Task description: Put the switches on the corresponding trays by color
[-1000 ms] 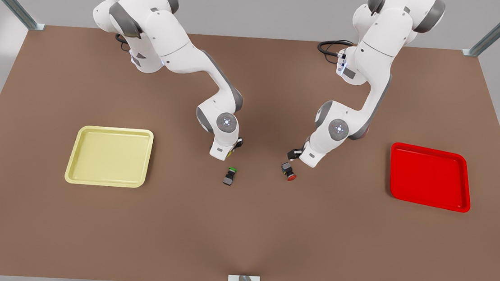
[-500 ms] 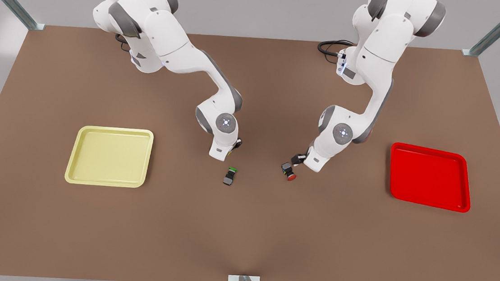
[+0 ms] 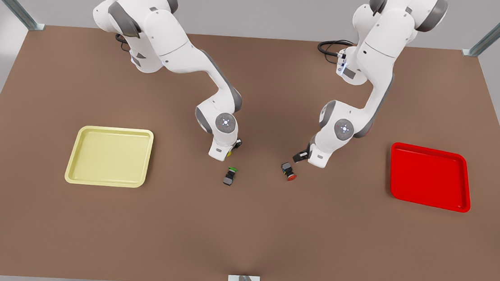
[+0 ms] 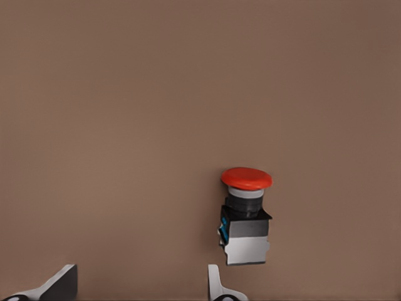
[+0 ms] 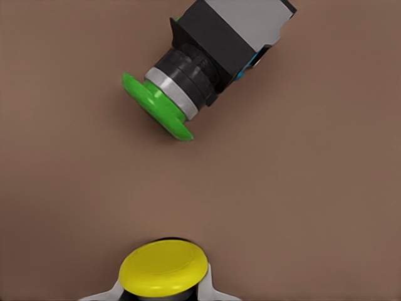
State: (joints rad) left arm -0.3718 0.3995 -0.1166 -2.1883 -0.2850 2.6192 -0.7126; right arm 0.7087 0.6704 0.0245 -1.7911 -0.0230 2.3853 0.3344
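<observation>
Front view. On the brown worktop point(image 3: 242, 230), a pale yellow tray point(image 3: 110, 156) toward the front view's left and a bright red tray point(image 3: 430, 176) toward the front view's right, well apart, both bare inside. Between them, near the middle, two switches lying on their sides: the green switch point(image 3: 229, 176) and, toward the front view's right of it, the red switch point(image 3: 288, 171), apart from each other. Right gripper point(image 3: 230, 152) low over the worktop just behind the green switch, on the arm at the front view's left. Left gripper point(image 3: 299, 156) on the other arm, tilted, just beside the red switch on the red tray's side, not touching it.

Left wrist view. Red switch point(image 4: 245, 219) flat on the worktop, red cap away from the camera, dark body and pale base nearer. Left gripper point(image 4: 138, 285) spread wide, two pale fingertips point(image 4: 59, 282) at the picture's edge with bare worktop between them; red switch outside that gap, just beyond one fingertip.

Right wrist view. Right gripper point(image 5: 164, 290) pinching the yellow switch point(image 5: 164, 266), round yellow cap facing outward between the two fingertips point(image 5: 103, 293). Beyond it, green switch point(image 5: 207, 63) lying slanted on the worktop, green cap turned toward the gripper, near the yellow cap but apart.
</observation>
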